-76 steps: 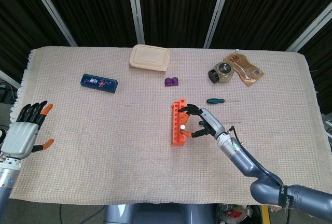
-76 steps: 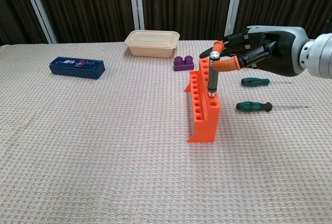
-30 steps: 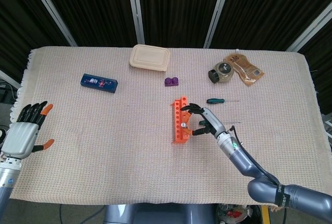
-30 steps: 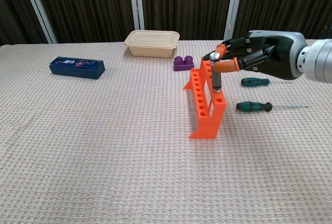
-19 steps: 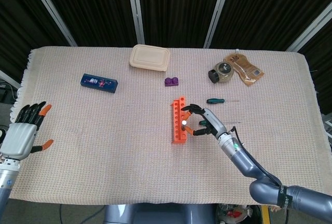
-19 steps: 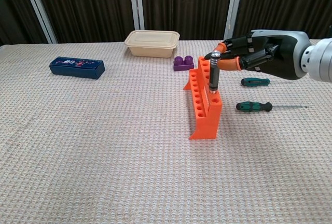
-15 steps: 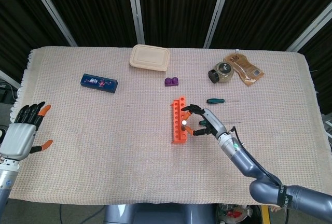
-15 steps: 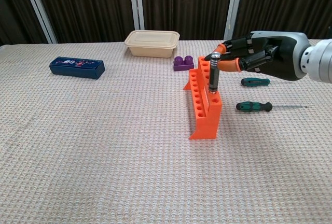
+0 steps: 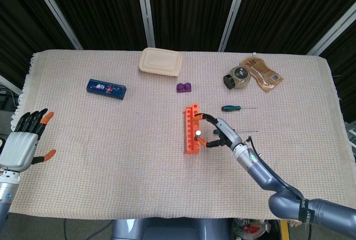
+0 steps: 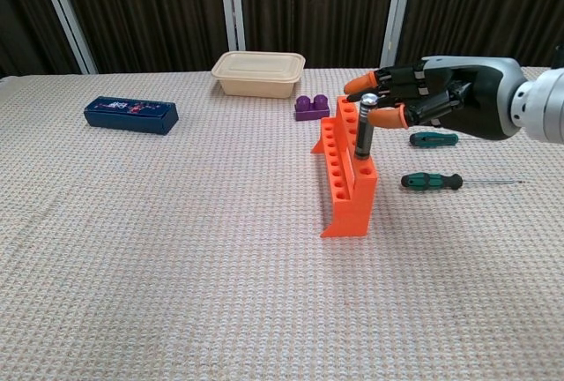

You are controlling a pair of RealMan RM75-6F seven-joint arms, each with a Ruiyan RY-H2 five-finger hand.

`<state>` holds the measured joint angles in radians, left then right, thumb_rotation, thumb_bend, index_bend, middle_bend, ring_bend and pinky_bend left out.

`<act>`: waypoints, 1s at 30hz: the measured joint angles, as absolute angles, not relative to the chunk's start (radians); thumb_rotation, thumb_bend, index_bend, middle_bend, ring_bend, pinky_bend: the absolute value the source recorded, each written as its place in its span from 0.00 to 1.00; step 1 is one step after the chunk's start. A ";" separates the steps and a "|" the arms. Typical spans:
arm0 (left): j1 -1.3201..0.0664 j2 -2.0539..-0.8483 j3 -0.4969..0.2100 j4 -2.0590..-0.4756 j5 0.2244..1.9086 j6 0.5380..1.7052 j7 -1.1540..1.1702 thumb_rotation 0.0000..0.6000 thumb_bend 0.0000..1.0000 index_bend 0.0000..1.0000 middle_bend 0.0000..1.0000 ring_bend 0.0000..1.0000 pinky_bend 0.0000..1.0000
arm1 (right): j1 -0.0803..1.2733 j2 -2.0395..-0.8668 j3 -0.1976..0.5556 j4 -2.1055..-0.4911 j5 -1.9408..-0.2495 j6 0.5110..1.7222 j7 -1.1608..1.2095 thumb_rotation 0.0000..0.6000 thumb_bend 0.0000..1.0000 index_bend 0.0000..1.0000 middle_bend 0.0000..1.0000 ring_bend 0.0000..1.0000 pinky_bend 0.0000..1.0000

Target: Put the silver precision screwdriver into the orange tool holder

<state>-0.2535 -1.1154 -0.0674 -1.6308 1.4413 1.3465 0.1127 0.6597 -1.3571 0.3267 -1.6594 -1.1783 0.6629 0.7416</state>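
The orange tool holder (image 9: 191,130) (image 10: 349,184) stands upright at mid-table. The silver precision screwdriver (image 10: 362,131) stands nearly upright in one of its near holes, and its shiny cap (image 9: 197,134) shows from above. My right hand (image 9: 218,132) (image 10: 434,100) hovers just right of the screwdriver's top. An orange fingertip lies above the cap and the thumb tip beside it, with small gaps, so nothing is held. My left hand (image 9: 20,145) hangs off the table's left edge with its fingers spread and empty.
Two green-handled screwdrivers (image 10: 432,181) (image 10: 434,139) lie right of the holder. A purple block (image 10: 312,107), a cream lidded container (image 10: 258,73) and a blue box (image 10: 130,114) sit farther back. A glass jar (image 9: 239,77) and a brown pouch (image 9: 261,73) are at the back right.
The right hand's thumb and finger have come off the screwdriver's top, which now stands alone in the holder. The holder, tipped a second ago, sits level again.
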 measured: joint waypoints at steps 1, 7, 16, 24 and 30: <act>-0.253 -1.115 -0.067 -1.631 1.442 1.347 0.113 1.00 0.18 0.00 0.00 0.00 0.00 | 0.659 -1.355 0.327 -1.662 -1.185 0.664 0.746 1.00 0.20 0.02 0.01 0.00 0.00; -0.250 -1.110 -0.068 -1.635 1.445 1.355 0.109 1.00 0.18 0.00 0.00 0.00 0.00 | 0.642 -1.321 0.328 -1.692 -1.232 0.690 0.765 1.00 0.15 0.00 0.00 0.00 0.00; -0.233 -1.109 -0.067 -1.636 1.446 1.380 0.108 1.00 0.18 0.00 0.00 0.00 0.00 | 0.576 -1.233 0.318 -1.737 -1.308 0.853 0.669 1.00 0.21 0.16 0.06 0.00 0.00; -0.210 -1.118 -0.055 -1.644 1.457 1.411 0.122 1.00 0.18 0.00 0.00 0.00 0.00 | 0.479 -1.210 0.285 -1.740 -1.307 1.106 0.251 1.00 0.28 0.17 0.08 0.00 0.00; -0.192 -1.128 -0.032 -1.661 1.496 1.434 0.128 1.00 0.18 0.00 0.00 0.00 0.00 | 0.390 -1.210 0.228 -1.707 -1.312 1.291 -0.010 1.00 0.28 0.07 0.01 0.00 0.00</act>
